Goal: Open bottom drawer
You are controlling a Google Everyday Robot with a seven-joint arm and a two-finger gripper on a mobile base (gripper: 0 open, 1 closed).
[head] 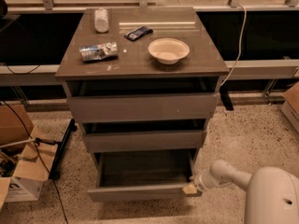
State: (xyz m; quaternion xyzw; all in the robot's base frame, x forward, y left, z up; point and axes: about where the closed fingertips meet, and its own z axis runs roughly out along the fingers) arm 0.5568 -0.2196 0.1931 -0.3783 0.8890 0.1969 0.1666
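bottom drawer (140, 192): lowest slot of the cabinet (140, 64), pulled out, inside visible
gripper (191, 189): low at the cabinet's right side, at the right end of the bottom drawer front
grip state: partly open, closing

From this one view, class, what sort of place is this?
Probably a lab or workshop, not a home: speckled terrazzo floor, open cardboard boxes, loose cable. The gripper sits at a front corner of the pulled-out bottom drawer.
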